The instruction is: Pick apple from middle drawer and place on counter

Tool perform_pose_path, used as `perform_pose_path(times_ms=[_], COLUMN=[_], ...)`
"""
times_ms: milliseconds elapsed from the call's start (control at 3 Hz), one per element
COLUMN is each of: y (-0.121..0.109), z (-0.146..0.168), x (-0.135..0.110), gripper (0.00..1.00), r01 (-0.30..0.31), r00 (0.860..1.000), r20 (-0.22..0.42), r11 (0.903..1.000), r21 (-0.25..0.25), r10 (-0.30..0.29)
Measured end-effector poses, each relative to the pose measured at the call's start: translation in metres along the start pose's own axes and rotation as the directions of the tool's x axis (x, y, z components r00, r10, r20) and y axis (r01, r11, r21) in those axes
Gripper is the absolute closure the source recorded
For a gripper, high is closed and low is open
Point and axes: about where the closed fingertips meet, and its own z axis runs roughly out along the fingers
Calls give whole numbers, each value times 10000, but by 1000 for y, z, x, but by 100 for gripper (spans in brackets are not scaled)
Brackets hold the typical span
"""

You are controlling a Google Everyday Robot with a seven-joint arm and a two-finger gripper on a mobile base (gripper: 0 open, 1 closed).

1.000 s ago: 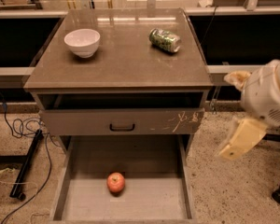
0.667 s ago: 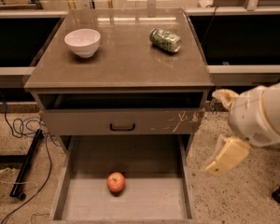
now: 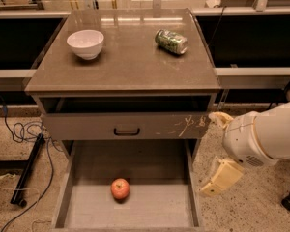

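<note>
The apple [image 3: 120,188], small and red-orange, lies on the bare floor of the pulled-out middle drawer [image 3: 150,209], left of its centre. The counter [image 3: 130,64] is the grey-brown cabinet top above it. My gripper [image 3: 217,149] hangs to the right of the cabinet, just outside the drawer's right wall, at about the height of the drawer front. Its two cream fingers [image 3: 221,177] are spread apart and hold nothing. It is well to the right of the apple and above it.
A white bowl [image 3: 85,43] and a green drink can [image 3: 171,41] lying on its side sit on the counter. A scratched drawer front with a dark handle [image 3: 126,130] juts out above the open drawer. Cables and a black stand leg [image 3: 28,170] lie on the floor at left.
My arm and gripper have moved left and down, from well off the cabinet's right side to close beside the open drawer's right wall. The apple has not moved.
</note>
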Motion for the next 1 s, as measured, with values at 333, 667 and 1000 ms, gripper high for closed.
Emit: perform_pose_path(times_ms=[333,667,1000], y=[-6,-28,-27], z=[33,110,111], x=[-2,6,7], gripper=[0,0,0], r01=[-4,294,294], r00=[10000,9992,9991], r20=[69,276,281], r11=[9999,9990,9991], r21=[-151,344,316], r10=[5,-304,-303])
